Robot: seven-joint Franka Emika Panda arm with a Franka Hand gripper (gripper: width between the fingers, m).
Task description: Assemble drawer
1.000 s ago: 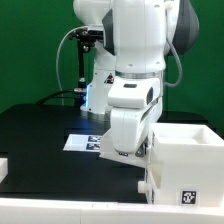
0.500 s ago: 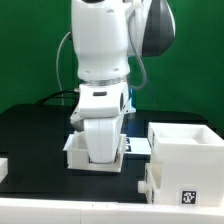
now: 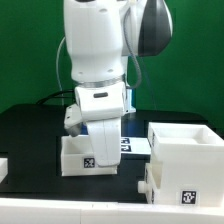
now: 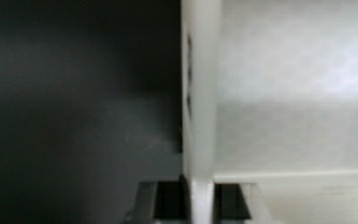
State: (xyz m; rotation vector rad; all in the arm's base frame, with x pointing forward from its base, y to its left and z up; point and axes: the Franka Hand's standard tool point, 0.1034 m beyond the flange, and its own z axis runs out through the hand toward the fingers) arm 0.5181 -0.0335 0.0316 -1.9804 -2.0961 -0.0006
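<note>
Exterior view: hand (image 3: 103, 150) pinching wall of matte white tagged tray (image 3: 76, 158); housing (image 3: 185, 150) well apart.

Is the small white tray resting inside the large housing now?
No. The small tray stands on the black table, apart from the housing.

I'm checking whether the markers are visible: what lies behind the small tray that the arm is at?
Behind the small tray, part of the marker board shows on the table. The hand and the tray cover the rest.
</note>
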